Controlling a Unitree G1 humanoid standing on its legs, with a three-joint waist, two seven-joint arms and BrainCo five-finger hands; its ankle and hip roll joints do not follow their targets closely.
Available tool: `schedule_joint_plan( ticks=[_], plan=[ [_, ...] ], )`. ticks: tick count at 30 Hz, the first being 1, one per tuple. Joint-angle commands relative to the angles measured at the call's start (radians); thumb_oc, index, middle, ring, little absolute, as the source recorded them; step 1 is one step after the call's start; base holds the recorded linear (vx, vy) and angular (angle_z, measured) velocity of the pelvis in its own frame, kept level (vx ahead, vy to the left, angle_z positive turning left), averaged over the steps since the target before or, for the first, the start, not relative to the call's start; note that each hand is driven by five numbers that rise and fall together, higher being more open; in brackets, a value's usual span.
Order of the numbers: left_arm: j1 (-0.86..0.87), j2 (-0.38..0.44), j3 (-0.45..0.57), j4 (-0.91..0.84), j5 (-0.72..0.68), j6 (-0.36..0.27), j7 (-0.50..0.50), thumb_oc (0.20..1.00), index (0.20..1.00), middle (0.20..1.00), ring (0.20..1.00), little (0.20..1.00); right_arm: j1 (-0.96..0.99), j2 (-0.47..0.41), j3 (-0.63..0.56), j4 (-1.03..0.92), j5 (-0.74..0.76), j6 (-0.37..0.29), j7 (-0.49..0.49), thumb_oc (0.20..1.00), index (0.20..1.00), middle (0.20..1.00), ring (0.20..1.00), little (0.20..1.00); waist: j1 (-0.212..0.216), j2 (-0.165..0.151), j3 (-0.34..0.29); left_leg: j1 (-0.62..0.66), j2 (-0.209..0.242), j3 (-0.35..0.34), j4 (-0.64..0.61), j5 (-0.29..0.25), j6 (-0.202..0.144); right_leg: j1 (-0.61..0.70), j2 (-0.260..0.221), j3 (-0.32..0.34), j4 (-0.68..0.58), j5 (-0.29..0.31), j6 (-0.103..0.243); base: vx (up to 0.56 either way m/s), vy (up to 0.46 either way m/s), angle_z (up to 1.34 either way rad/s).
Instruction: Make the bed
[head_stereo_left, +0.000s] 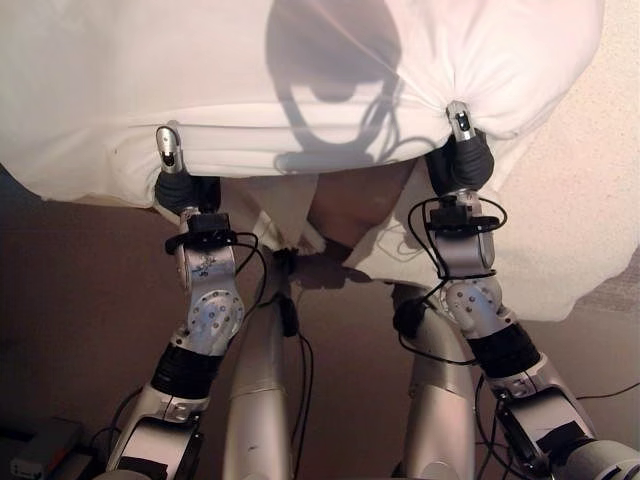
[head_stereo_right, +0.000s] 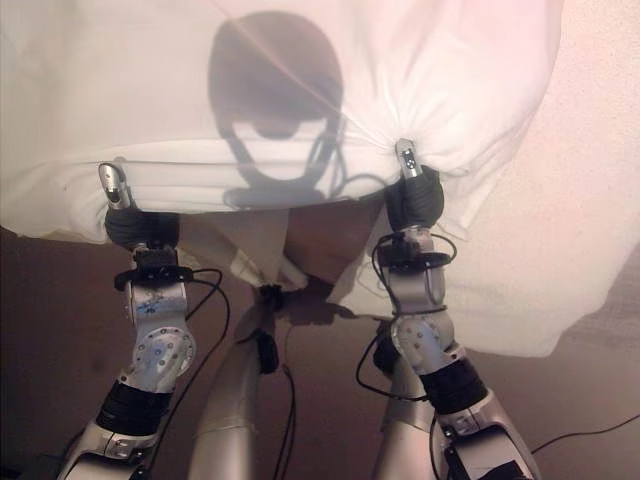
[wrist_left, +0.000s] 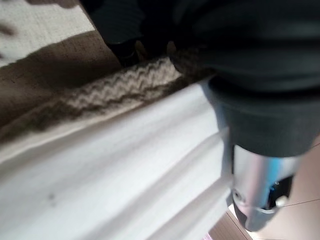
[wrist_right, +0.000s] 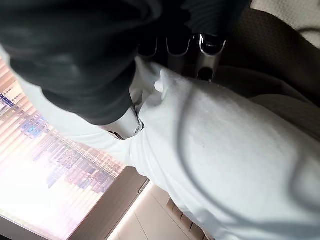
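Both arms are up and out in front, and the white sheet (head_stereo_left: 300, 90) hangs stretched between them, spread wide across the upper part of the head views. The left hand (head_stereo_left: 172, 165) is still open at the sheet's near edge, thumb poking up over the cloth and the fabric folding around it; in its wrist view the white folds run right under the dark cover, with the thumb hooked over them. The right hand (head_stereo_left: 462, 140) grips a bunched knot of the sheet, creases fanning out from the spot where its fingers (wrist_right: 207, 55) curl into the cloth. The right side of the sheet is pulled higher and tighter than the left, and a loose flap droops between the two arms. Beyond and to the right lies pale textured carpet, showing past the sheet's right edge. A knitted beige blanket (wrist_left: 115, 90) shows in the left wrist view just beyond the sheet's edge. Brown floor (head_stereo_left: 80, 300) lies below.
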Motion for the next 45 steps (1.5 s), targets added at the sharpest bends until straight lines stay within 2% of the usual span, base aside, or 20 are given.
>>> schedule_joint_plan(
  ticks=[1,9,17,20,21,22,23,24,25,27,29,31,34,37,39,40,41,42,43,45],
  plan=[
    [0.033,0.075,0.236,-0.093,0.05,-0.122,0.001,0.2,0.2,0.2,0.2,0.2,0.028,-0.052,-0.102,-0.124,-0.041,-0.055,0.029,0.2,0.2,0.2,0.2,0.2,0.025,0.03,-0.028,0.049,0.034,0.0,0.103,-0.153,-0.071,0.02,-0.063,-0.034,0.015,0.127,0.106,0.0,0.0,0.0],
    [0.071,0.056,0.249,-0.059,0.051,-0.103,-0.005,0.2,0.2,0.2,0.2,0.2,0.082,-0.031,-0.098,-0.106,-0.05,-0.054,0.014,0.2,0.2,0.2,0.2,0.2,0.028,0.025,-0.028,0.119,0.042,0.001,0.077,-0.144,-0.079,0.077,-0.059,-0.043,0.015,0.121,0.109,0.0,0.0,0.0],
    [0.176,0.014,0.268,0.013,0.007,-0.062,-0.09,0.2,0.2,0.2,0.2,0.2,0.222,-0.048,-0.125,-0.047,-0.052,0.001,0.058,0.2,0.2,0.2,0.2,0.2,0.021,0.025,-0.028,0.359,0.053,0.004,0.117,-0.18,-0.096,0.31,-0.045,-0.018,0.028,0.075,0.096,0.03,-0.016,-0.01],
    [0.184,0.017,0.285,0.024,0.016,-0.073,-0.122,0.2,0.2,0.2,0.2,0.2,0.256,-0.072,-0.128,-0.01,-0.055,0.019,0.09,0.2,0.2,0.2,0.2,0.2,0.043,0.005,-0.028,0.386,0.006,-0.135,0.238,-0.2,-0.128,0.385,-0.02,0.011,0.035,0.053,0.08,0.04,0.052,-0.13],
    [0.192,0.009,0.292,0.025,0.013,-0.073,-0.122,0.2,0.2,0.2,0.2,0.2,0.268,-0.071,-0.132,-0.006,-0.045,0.029,0.097,0.2,0.2,0.2,0.2,0.2,0.041,-0.003,-0.028,0.394,0.036,-0.155,0.207,-0.194,-0.139,0.41,-0.025,0.016,0.025,0.052,0.087,0.1,0.182,-0.29],
    [0.212,0.011,0.305,0.022,0.01,-0.073,-0.124,0.2,0.2,0.2,0.2,0.2,0.289,-0.071,-0.136,0.001,-0.032,0.037,0.107,0.2,0.2,0.2,0.2,0.2,0.032,-0.004,-0.028,0.444,0.113,-0.153,0.109,-0.151,-0.155,0.463,-0.037,0.011,0.004,0.053,0.105,0.08,0.162,-0.12],
    [0.212,0.012,0.305,0.021,0.01,-0.072,-0.124,0.2,0.2,0.2,0.2,0.2,0.289,-0.071,-0.136,0.001,-0.031,0.037,0.108,0.2,0.2,0.2,0.2,0.2,0.031,-0.005,-0.028,0.447,0.111,-0.153,0.098,-0.141,-0.155,0.466,-0.035,0.008,-0.004,0.058,0.102,0.19,0.404,0.18],
    [0.221,0.029,0.317,0.033,0.021,-0.06,-0.138,0.2,0.2,0.2,0.2,0.2,0.339,-0.08,-0.162,0.004,-0.024,0.058,0.118,0.2,0.2,0.2,0.2,0.2,0.033,0.001,-0.028,0.522,0.191,-0.143,-0.109,-0.007,-0.189,0.549,-0.048,0.02,-0.056,0.088,0.135,0.17,0.439,0.41],
    [0.223,0.036,0.329,0.033,0.028,-0.047,-0.147,0.2,0.2,0.2,0.2,0.2,0.372,-0.083,-0.186,0.004,-0.032,0.074,0.125,0.2,0.2,0.2,0.2,0.2,0.038,0.01,-0.028,0.561,0.191,-0.136,-0.126,-0.008,-0.197,0.588,-0.065,0.018,-0.058,0.098,0.136,0.24,0.626,0.47],
    [0.252,0.025,0.324,0.007,0.029,-0.021,-0.186,0.2,0.2,0.2,0.2,0.2,0.43,-0.082,-0.233,-0.009,-0.042,0.092,0.133,0.2,0.2,0.2,0.2,0.2,0.04,0.023,-0.028,0.632,0.127,-0.147,-0.143,-0.04,-0.188,0.669,-0.118,0.033,-0.078,0.178,0.154,0.12,0.477,0.36],
    [0.26,0.026,0.322,0.007,0.033,-0.009,-0.198,0.2,0.2,0.2,0.2,0.2,0.465,-0.078,-0.261,-0.011,-0.048,0.091,0.128,0.2,0.2,0.2,0.2,0.2,0.033,0.022,-0.028,0.619,0.111,-0.129,-0.087,-0.058,-0.185,0.71,-0.147,0.03,-0.087,0.207,0.157,0.08,0.335,0.21],
    [0.276,0.045,0.292,0.003,0.067,0.031,-0.245,0.2,0.2,0.2,0.2,0.2,0.501,-0.042,-0.284,-0.005,-0.053,0.104,0.135,0.2,0.2,0.2,0.2,0.2,0.016,0.037,-0.051,0.655,0.036,-0.098,-0.022,-0.136,-0.121,0.753,-0.209,0.036,-0.065,0.281,0.159,0.19,0.55,0.39],
    [0.309,0.086,0.294,-0.034,0.135,0.053,-0.249,0.2,0.2,0.2,0.2,0.2,0.496,-0.022,-0.263,0.001,-0.069,0.109,0.143,0.2,0.2,0.2,0.2,0.2,0.04,0.038,-0.081,0.716,-0.009,-0.008,0.005,-0.184,-0.046,0.764,-0.224,-0.044,0.099,0.233,0.14,0.12,0.512,0.0],
    [0.344,0.063,0.309,-0.033,0.1,0.054,-0.258,0.2,0.2,0.2,0.2,0.2,0.498,-0.007,-0.254,0.019,-0.06,0.13,0.172,0.2,0.2,0.2,0.2,0.2,0.038,0.034,-0.126,0.788,-0.07,0.008,-0.087,-0.156,-0.016,0.697,0.019,-0.042,0.139,0.106,0.126,0.13,0.382,-0.24],
    [0.39,0.04,0.309,-0.033,0.11,0.054,-0.257,0.2,0.2,0.2,0.2,0.2,0.519,-0.014,-0.247,0.035,-0.061,0.13,0.189,0.2,0.2,0.2,0.2,0.2,0.046,0.038,-0.176,0.847,-0.105,0.002,-0.158,-0.154,-0.019,0.664,0.119,-0.073,0.053,0.076,0.122,0.14,0.224,-0.91],
    [0.399,0.03,0.321,-0.042,0.098,0.064,-0.271,0.2,0.2,0.2,0.2,0.2,0.537,-0.018,-0.259,0.031,-0.064,0.141,0.196,0.2,0.2,0.2,0.2,0.2,0.042,0.048,-0.188,0.859,-0.112,-0.005,-0.151,-0.159,-0.021,0.67,0.096,-0.041,0.0,0.073,0.11,0.05,0.158,-1.01],
    [0.415,0.004,0.318,-0.034,0.1,0.077,-0.278,0.2,0.2,0.2,0.2,0.2,0.562,-0.032,-0.268,0.041,-0.07,0.145,0.197,0.2,0.2,0.2,0.2,0.2,0.036,0.055,-0.205,0.834,-0.117,-0.004,-0.116,-0.162,-0.014,0.685,0.111,-0.018,-0.063,0.07,0.058,0.03,0.064,-0.56],
    [0.407,-0.013,0.294,-0.03,0.09,0.072,-0.278,0.2,0.2,0.2,0.2,0.2,0.571,-0.048,-0.275,0.053,-0.084,0.141,0.196,0.2,0.2,0.2,0.2,0.2,0.008,0.042,-0.226,0.829,-0.132,0.017,-0.065,-0.177,-0.025,0.688,0.165,0.024,-0.094,0.06,0.044,0.18,0.08,0.36],
    [0.408,-0.033,0.309,-0.031,0.078,0.08,-0.297,0.2,0.2,0.2,0.2,0.2,0.571,-0.042,-0.278,0.064,-0.093,0.139,0.179,0.2,0.2,0.2,0.2,0.2,0.022,0.045,-0.255,0.85,-0.068,0.067,-0.004,-0.214,-0.058,0.754,0.121,-0.048,-0.118,0.037,0.053,0.23,0.04,0.94],
    [0.429,-0.027,0.316,-0.044,0.079,0.083,-0.295,0.2,0.2,0.2,0.2,0.2,0.579,-0.027,-0.277,0.067,-0.093,0.144,0.172,0.2,0.2,0.2,0.2,0.2,0.021,0.044,-0.257,0.872,-0.012,0.064,-0.009,-0.213,-0.076,0.787,0.14,-0.032,-0.119,0.013,0.048,0.11,0.126,1.11]
  ],
)
